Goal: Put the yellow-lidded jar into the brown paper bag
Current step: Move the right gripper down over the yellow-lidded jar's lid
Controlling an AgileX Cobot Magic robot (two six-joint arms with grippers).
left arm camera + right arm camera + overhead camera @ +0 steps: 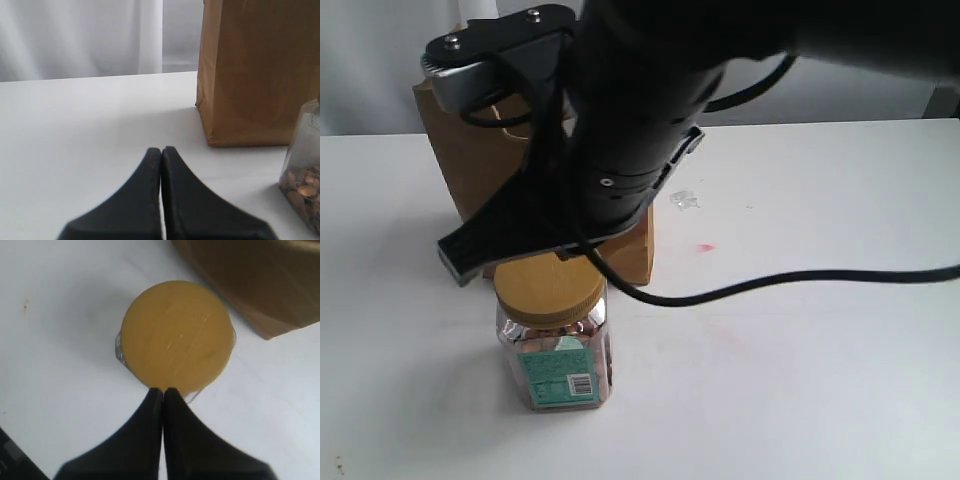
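Observation:
The yellow-lidded jar [555, 340] stands upright on the white table, its teal barcode label facing the exterior camera. Right behind it stands the brown paper bag [470, 170], mostly covered by my right arm [620, 130]. My right gripper [163, 390] is shut and empty, hovering above the jar's lid [177, 335] with its tips over the lid's rim; a bag corner [260, 280] lies beyond. My left gripper [161, 150] is shut on nothing, low over the table. The bag [260, 70] and the jar's edge [305, 185] show off to one side of it.
A black cable [800, 280] hangs from my right arm above the table to the right. A small clear plastic scrap [682, 200] and a red mark [705, 247] lie right of the bag. A white curtain [80, 35] hangs behind the table.

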